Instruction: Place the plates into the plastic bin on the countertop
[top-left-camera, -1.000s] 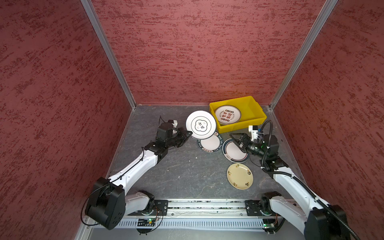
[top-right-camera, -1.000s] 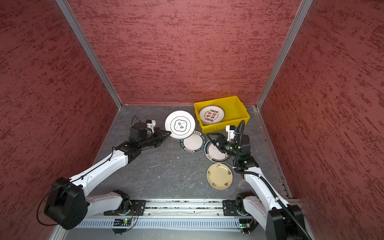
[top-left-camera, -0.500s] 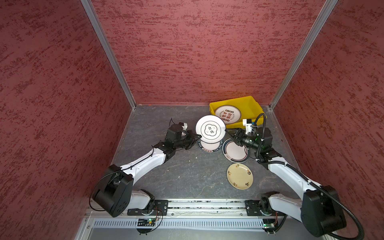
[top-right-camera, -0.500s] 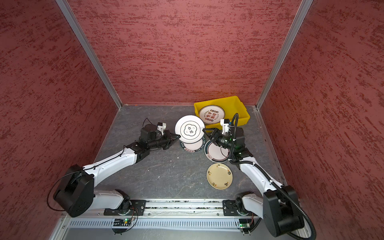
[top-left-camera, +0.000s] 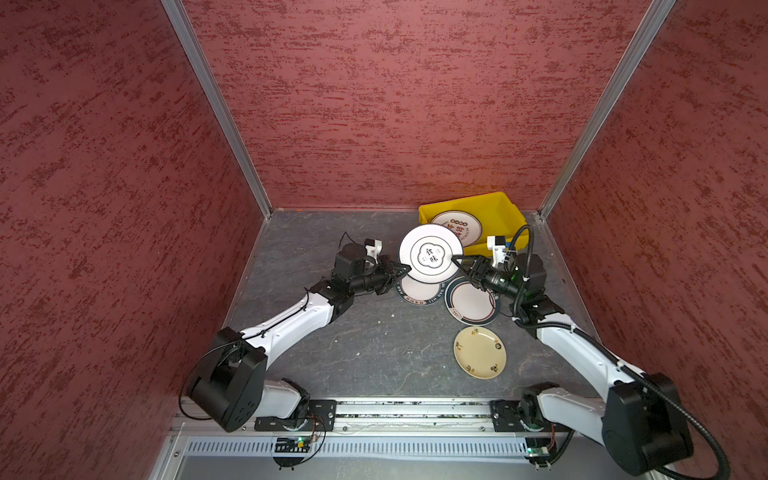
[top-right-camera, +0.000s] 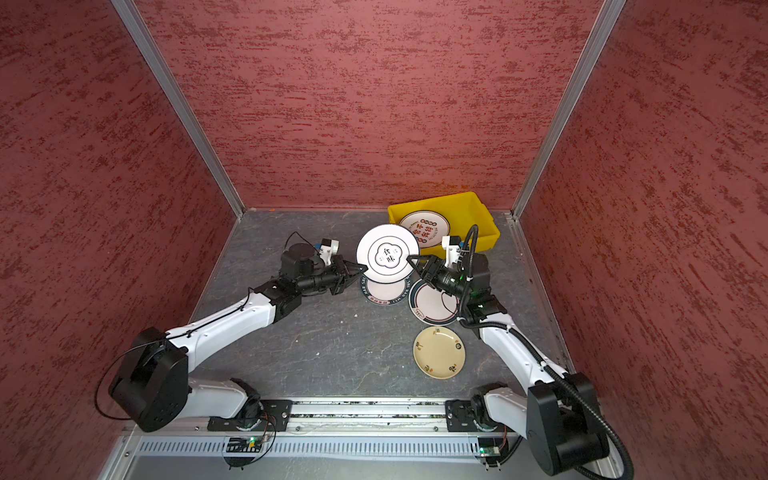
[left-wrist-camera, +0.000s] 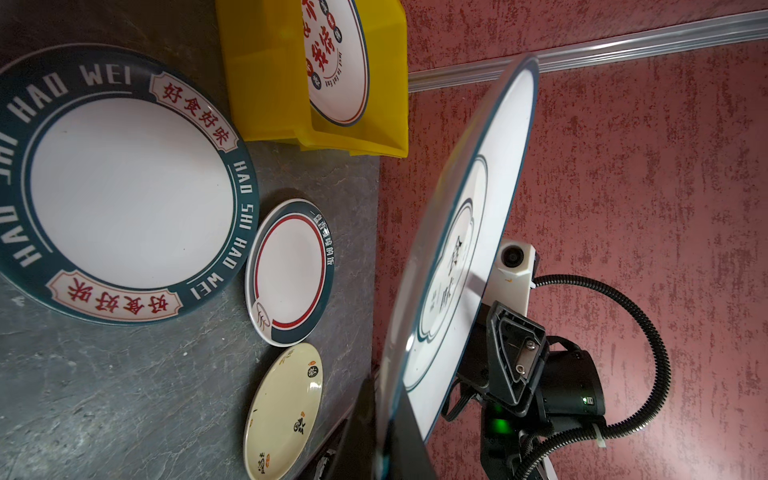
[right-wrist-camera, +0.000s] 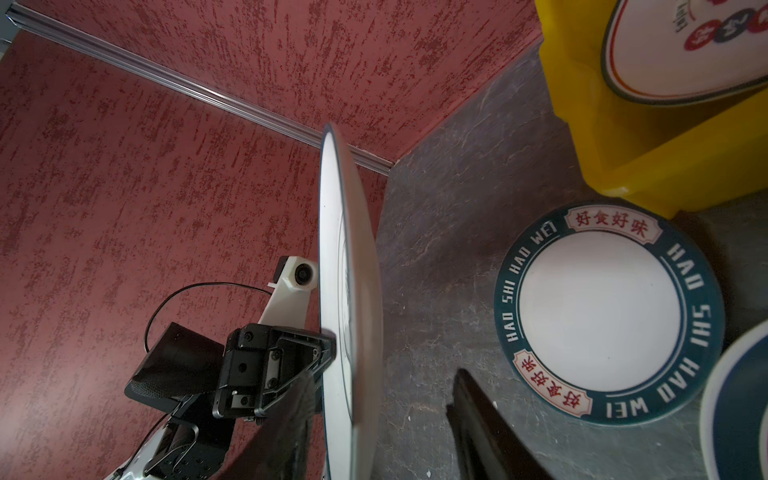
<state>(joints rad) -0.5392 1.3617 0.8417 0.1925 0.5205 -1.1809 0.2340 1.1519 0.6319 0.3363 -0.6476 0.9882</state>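
Change: we have carried the white plate (top-left-camera: 431, 253) rightwards; it now hangs above the bench (top-left-camera: 353, 332), just short of the plastic bin (top-left-camera: 509, 208).
Left pincer (top-left-camera: 402, 270): clamped tight on the plate's rim.
Right pincer (top-left-camera: 457, 261): narrowing, straddling the opposite rim, not yet gripping.
Meaning: we judge a handover is starting; three other plates (top-left-camera: 471, 301) await on the bench.

plates (top-left-camera: 431, 253): glossy glazed | bin (top-left-camera: 498, 208): smooth plastic | countertop (top-left-camera: 353, 332): matt veined stone | walls (top-left-camera: 395, 104): rough textured

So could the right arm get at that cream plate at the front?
Probably yes: the cream plate lies uncovered on the countertop just beside the right arm. The right tool, though, straddles the lifted white plate.
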